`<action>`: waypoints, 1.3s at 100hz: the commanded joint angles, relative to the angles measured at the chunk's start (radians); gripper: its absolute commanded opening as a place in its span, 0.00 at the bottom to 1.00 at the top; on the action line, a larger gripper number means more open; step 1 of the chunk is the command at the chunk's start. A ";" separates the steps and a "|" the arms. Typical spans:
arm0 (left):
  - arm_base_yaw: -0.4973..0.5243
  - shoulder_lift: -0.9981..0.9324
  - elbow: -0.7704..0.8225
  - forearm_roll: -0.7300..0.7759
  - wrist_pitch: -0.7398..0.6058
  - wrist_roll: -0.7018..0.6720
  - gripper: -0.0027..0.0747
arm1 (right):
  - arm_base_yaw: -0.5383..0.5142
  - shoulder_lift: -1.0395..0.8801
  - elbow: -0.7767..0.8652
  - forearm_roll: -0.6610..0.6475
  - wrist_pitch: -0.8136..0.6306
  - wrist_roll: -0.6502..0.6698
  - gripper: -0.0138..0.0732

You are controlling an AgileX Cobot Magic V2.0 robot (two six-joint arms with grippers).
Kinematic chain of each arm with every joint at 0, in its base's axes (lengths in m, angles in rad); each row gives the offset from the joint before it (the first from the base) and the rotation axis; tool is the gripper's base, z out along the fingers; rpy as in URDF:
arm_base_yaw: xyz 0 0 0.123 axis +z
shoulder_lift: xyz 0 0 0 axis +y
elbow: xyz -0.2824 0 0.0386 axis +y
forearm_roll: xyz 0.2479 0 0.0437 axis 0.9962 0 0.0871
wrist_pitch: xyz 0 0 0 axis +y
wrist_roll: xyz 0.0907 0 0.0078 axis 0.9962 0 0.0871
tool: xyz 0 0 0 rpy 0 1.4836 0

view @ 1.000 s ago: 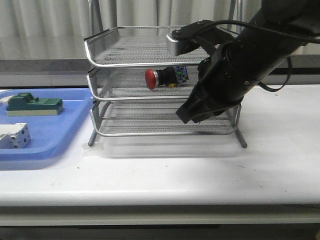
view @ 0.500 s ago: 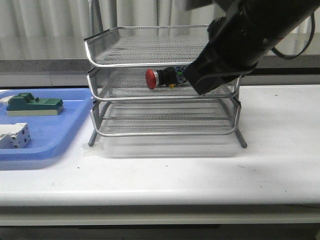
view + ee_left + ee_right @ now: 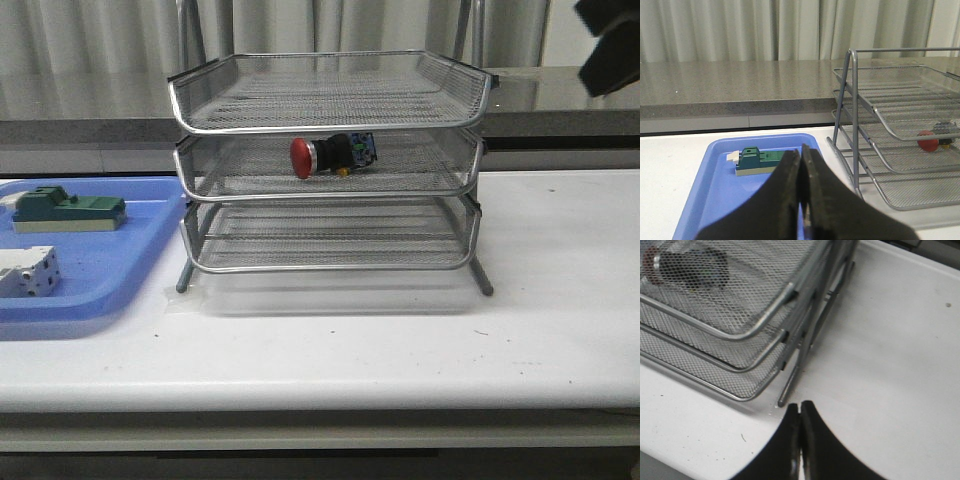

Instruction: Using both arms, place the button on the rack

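Both jaws closed, empty; button (image 3: pixel 330 155) lies in rack's (image 3: pixel 200 95) middle tray.

The right arm (image 3: pixel 607 42), which a second ago reached across the front of the rack (image 3: pixel 325 165) and hid its right side, has lifted up and away; only a dark piece of it shows at the front view's upper right corner. The rack's right side and the button's (image 3: pixel 332 154) blue-green end, covered half a second ago, are now in plain view.
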 commanded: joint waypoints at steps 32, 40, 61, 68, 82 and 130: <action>0.004 0.009 -0.028 -0.016 -0.062 -0.006 0.01 | -0.046 -0.427 0.279 0.040 -0.130 0.026 0.09; 0.004 0.009 -0.028 -0.016 -0.062 -0.006 0.01 | -0.046 -0.517 0.335 0.053 -0.133 0.026 0.09; 0.004 0.009 -0.028 -0.016 -0.062 -0.006 0.01 | -0.046 -0.745 0.452 0.065 -0.143 0.026 0.09; 0.004 0.009 -0.028 -0.016 -0.062 -0.006 0.01 | -0.046 -0.801 0.471 0.065 -0.143 0.026 0.09; 0.004 0.009 -0.028 -0.016 -0.062 -0.006 0.01 | -0.046 -0.864 0.477 0.065 -0.119 0.026 0.09; 0.004 0.009 -0.028 -0.016 -0.062 -0.006 0.01 | -0.046 -0.866 0.477 0.065 -0.103 0.026 0.09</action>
